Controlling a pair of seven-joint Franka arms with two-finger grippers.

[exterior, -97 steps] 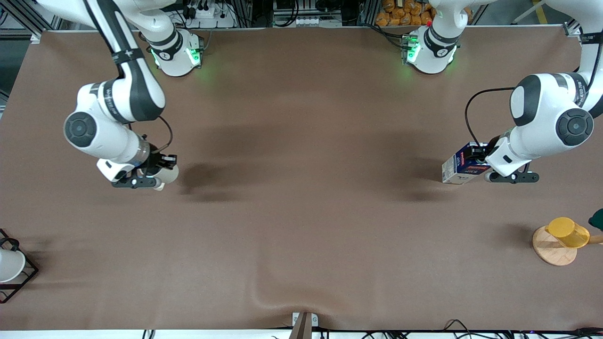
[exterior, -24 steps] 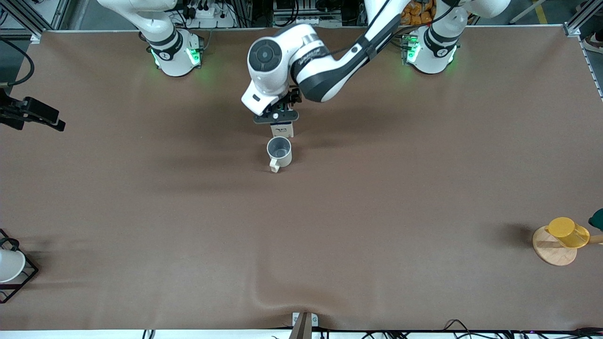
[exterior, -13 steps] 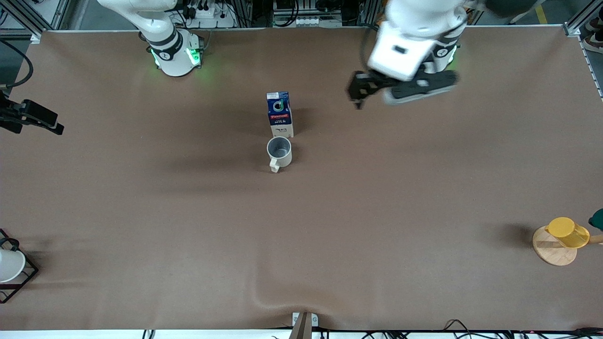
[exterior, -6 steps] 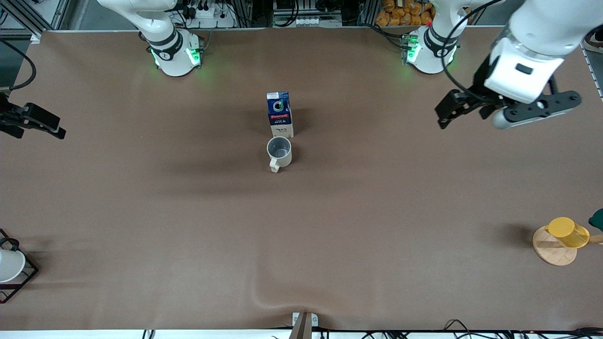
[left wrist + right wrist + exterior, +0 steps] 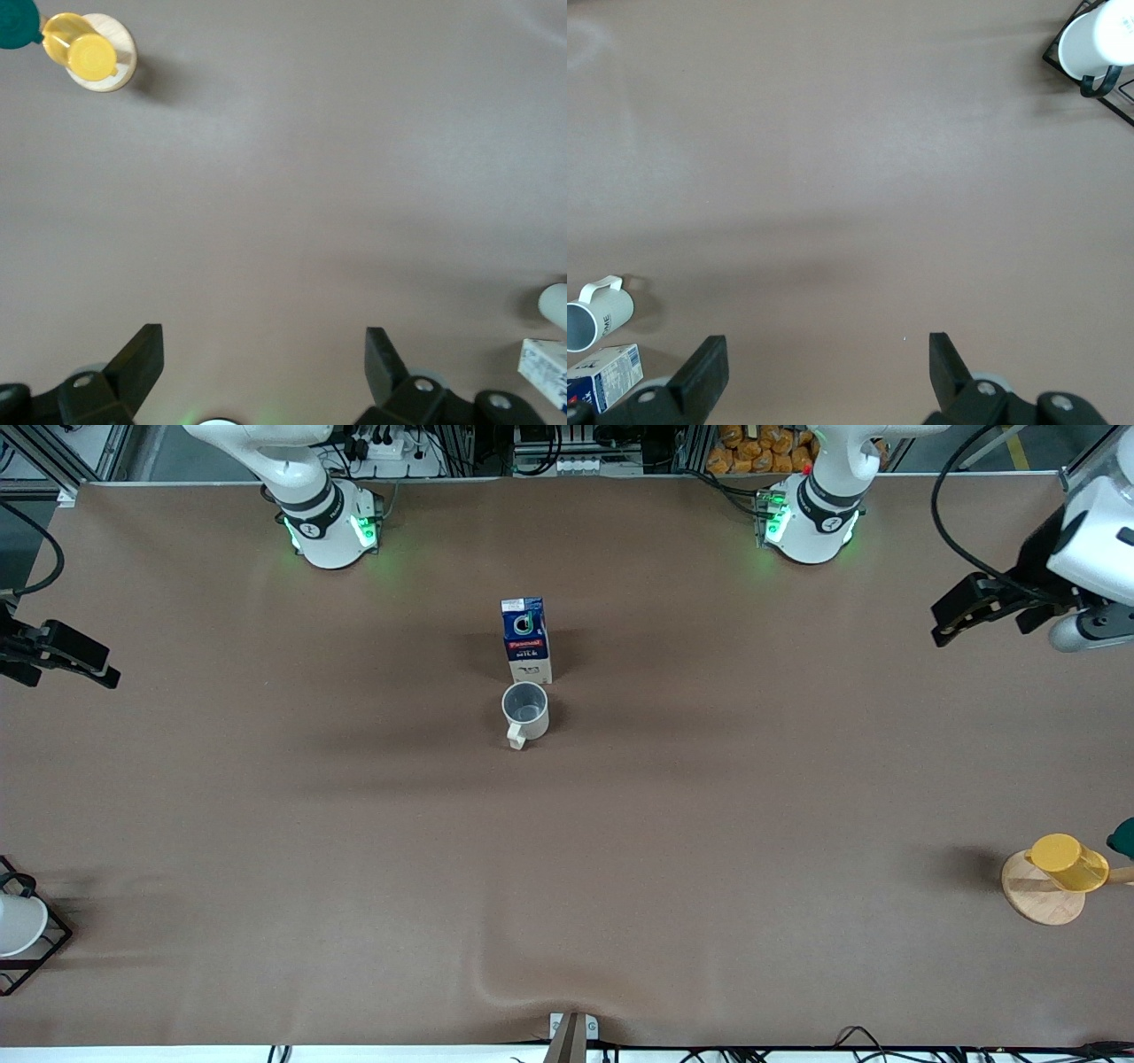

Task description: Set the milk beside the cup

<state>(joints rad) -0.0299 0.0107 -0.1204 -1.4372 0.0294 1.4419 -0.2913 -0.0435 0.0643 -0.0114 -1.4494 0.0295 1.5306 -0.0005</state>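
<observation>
The milk (image 5: pixel 526 640), a carton with a dark blue top, a red band and a white base, stands upright mid-table. The cup (image 5: pixel 525 710), a cream mug with a grey inside, stands close beside it, nearer the front camera, handle toward that camera. My left gripper (image 5: pixel 952 615) is open and empty, up over the left arm's end of the table. My right gripper (image 5: pixel 75 662) is open and empty at the right arm's end. The left wrist view shows the left gripper (image 5: pixel 263 354), the milk (image 5: pixel 545 370) and the cup (image 5: pixel 555 305). The right wrist view shows the right gripper (image 5: pixel 826 359), the cup (image 5: pixel 598 314) and the milk (image 5: pixel 602 376).
A yellow cup (image 5: pixel 1067 862) sits on a round wooden coaster (image 5: pixel 1032 899) at the left arm's end, near the front camera, with a dark green thing (image 5: pixel 1123 837) beside it. A white cup in a black wire frame (image 5: pixel 18 923) stands at the right arm's end.
My left gripper let go of the milk beside the cup and swung away toward the left arm's end of the table. The milk and cup have moved to mid-table. The right arm moved up.
</observation>
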